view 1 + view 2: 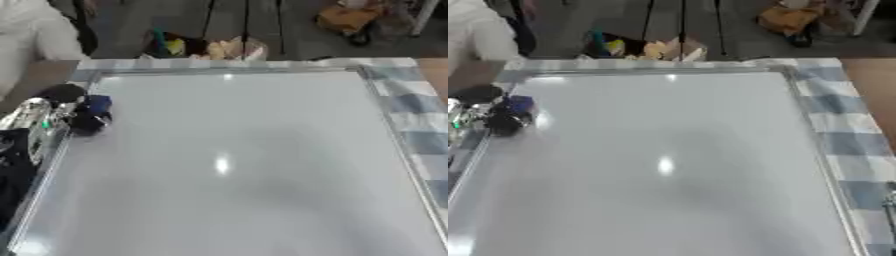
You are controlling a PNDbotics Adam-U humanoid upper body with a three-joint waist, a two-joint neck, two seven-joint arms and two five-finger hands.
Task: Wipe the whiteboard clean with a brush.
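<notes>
While the big whiteboard (236, 165) lies flat and covers most of the desk (859, 80), a blue and white checked cloth (420, 125) shows under it along the far and right edges. The board looks white and shiny, with a bright spot of light in the middle. At the left edge, near the far left corner, the left robot hand (83, 120) is curled around a small blue brush (96, 104) that touches the board. The right robot hand just shows at the right edge.
</notes>
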